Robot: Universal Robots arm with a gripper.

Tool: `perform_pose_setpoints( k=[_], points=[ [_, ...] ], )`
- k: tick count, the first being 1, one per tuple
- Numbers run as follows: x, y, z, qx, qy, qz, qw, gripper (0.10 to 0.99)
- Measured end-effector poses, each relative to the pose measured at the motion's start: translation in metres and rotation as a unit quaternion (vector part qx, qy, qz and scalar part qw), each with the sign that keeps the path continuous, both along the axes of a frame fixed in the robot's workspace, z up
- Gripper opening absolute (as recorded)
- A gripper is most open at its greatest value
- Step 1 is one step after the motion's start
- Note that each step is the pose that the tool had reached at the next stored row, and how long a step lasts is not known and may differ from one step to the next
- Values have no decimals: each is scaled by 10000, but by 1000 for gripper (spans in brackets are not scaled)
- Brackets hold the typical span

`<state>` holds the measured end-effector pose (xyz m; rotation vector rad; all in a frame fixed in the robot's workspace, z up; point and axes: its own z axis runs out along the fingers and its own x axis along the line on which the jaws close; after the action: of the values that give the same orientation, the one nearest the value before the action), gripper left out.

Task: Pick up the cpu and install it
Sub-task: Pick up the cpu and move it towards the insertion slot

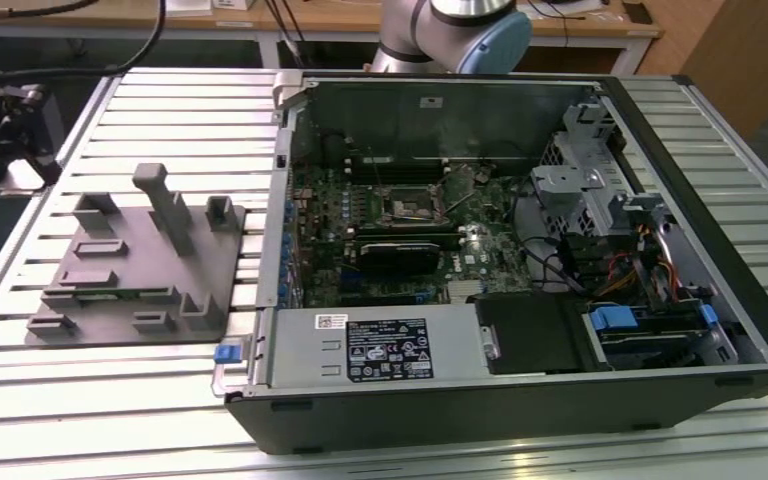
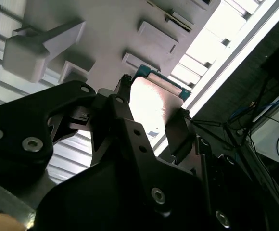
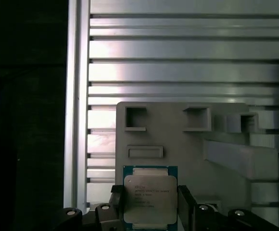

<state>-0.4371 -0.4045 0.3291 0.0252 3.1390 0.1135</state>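
A slatted aluminium table [image 1: 171, 110] carries a grey fixture plate [image 1: 117, 300] just beside an open computer case [image 1: 491, 415].

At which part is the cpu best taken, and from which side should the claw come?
Take the cpu by two opposite thin edges, coming square onto its flat metal top. It is a thin flat square, so only the edges give parallel faces. The claw holds it so, one finger per side.

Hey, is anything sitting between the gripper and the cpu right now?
Nothing visible. In the first wrist view the gripper has the cpu directly between its fingers, which meet two opposite edges of it, with the grey fixture plate behind.
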Motion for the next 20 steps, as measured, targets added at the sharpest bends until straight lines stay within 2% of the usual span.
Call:
perform_pose_setpoints(
  k=[9, 15, 16, 18, 20],
  points=[
    [0, 0, 408, 1, 0, -1, 10000, 537],
    [0, 0, 649, 1, 0, -3, 10000, 537],
    [3, 0, 680, 0, 1, -3, 10000, 537],
    [33, 1, 684, 1, 0, -8, 10000, 537],
    [106, 1, 685, 1, 0, -8, 10000, 537]
  ],
)
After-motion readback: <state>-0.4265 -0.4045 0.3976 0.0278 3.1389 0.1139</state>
